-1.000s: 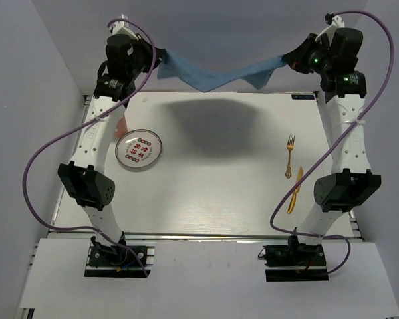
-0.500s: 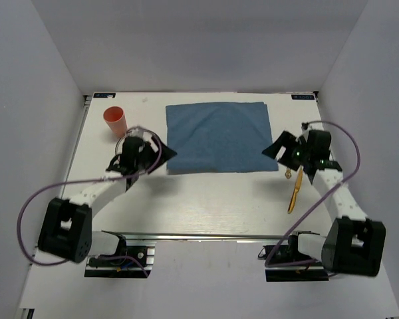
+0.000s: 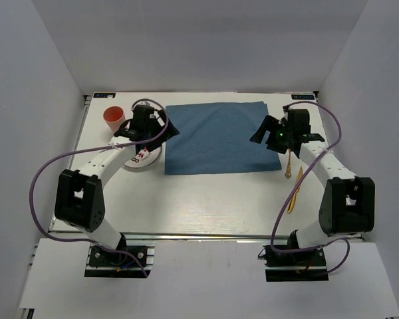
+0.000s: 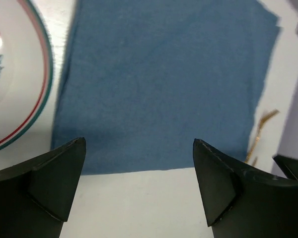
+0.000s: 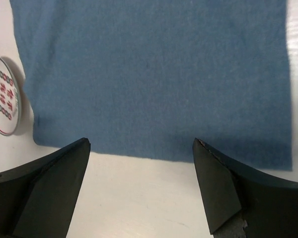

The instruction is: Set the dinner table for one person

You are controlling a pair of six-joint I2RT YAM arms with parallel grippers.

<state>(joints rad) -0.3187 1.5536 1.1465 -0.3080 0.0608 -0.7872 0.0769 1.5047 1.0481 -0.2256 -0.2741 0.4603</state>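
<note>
Top view: my left gripper (image 3: 165, 130) and right gripper (image 3: 259, 133) are both wide and empty at 9 and 3 o'clock of the placemat (image 3: 216, 136), which lies flat on the dinner table (image 3: 206, 199) toward 12 o'clock.
Left wrist: plate (image 4: 10, 74) just beside the mat; a careless swing could knock it.
Right wrist: a low pass could snag and wrinkle the cloth.

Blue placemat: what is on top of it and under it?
Nothing lies on the placemat. It rests flat on the white table; the surface beneath is covered.

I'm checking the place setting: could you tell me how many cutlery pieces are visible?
2: a gold fork beside the placemat's right edge, a gold knife nearer the front; the right arm may hide more.
</note>
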